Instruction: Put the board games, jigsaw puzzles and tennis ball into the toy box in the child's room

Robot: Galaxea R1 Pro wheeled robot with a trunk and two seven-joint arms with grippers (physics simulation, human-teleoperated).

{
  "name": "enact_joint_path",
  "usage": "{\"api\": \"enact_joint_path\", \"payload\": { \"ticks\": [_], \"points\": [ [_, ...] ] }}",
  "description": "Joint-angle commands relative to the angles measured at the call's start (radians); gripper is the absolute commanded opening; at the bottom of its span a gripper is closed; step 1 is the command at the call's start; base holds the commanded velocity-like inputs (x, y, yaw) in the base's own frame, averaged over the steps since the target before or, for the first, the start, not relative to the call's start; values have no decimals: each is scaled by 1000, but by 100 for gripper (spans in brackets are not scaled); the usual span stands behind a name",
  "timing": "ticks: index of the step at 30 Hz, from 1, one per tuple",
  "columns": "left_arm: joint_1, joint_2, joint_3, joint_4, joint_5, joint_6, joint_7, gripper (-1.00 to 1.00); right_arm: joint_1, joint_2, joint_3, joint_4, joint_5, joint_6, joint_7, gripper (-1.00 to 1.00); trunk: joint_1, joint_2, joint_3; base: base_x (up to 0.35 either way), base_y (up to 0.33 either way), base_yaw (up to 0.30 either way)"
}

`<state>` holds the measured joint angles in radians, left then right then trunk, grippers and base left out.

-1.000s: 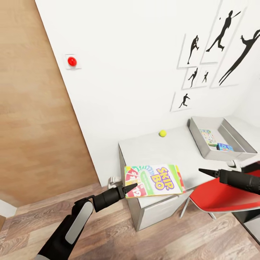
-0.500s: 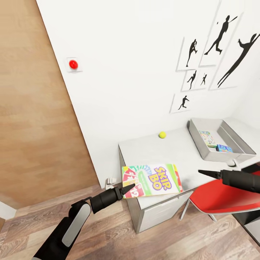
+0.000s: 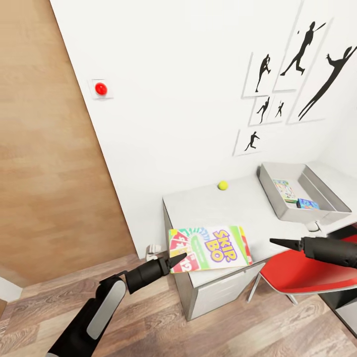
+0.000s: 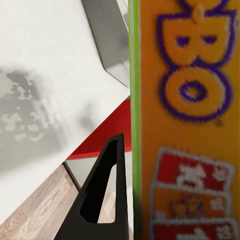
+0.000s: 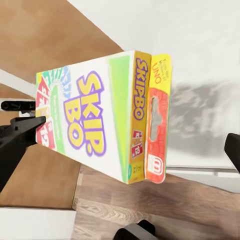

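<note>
The left gripper pinches the near-left corner of the Skip-Bo board game, which overhangs the table near edge. The right gripper, fingers open, hovers just right of it, apart. The toy box lies far right; the tennis ball sits by the wall amid bare tabletop.

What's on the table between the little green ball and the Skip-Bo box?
Nothing: in the head view, the table is bare grey between the tennis ball and the Skip-Bo box.

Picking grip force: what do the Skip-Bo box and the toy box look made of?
Skip-Bo box: seemingly printed cardboard, matte; sharp folded edges, a hang-tab slot on its end. Toy box: probably moulded plastic, though possibly painted metal; uniform pale grey, thin sloping walls.
</note>
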<state>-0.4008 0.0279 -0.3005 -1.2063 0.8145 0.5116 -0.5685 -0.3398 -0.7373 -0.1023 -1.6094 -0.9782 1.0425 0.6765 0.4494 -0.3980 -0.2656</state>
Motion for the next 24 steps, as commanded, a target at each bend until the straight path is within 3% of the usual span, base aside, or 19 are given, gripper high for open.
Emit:
{"api": "enact_joint_path", "payload": {
  "ticks": [1,16,24],
  "points": [
    [-2,0,-2,2,10,8,3,-100,-2,0,7,0,3,5,7,100,1,-2,-2,0,0,0],
    [-10,-10,-4,24,12,19,-24,-100,-9,1,36,6,-6,5,21,100,1,-2,-2,0,0,0],
    [-13,-13,-5,30,12,23,-47,-100,-10,0,33,7,-10,5,82,100,1,-2,-2,0,0,0]
  ]
}}
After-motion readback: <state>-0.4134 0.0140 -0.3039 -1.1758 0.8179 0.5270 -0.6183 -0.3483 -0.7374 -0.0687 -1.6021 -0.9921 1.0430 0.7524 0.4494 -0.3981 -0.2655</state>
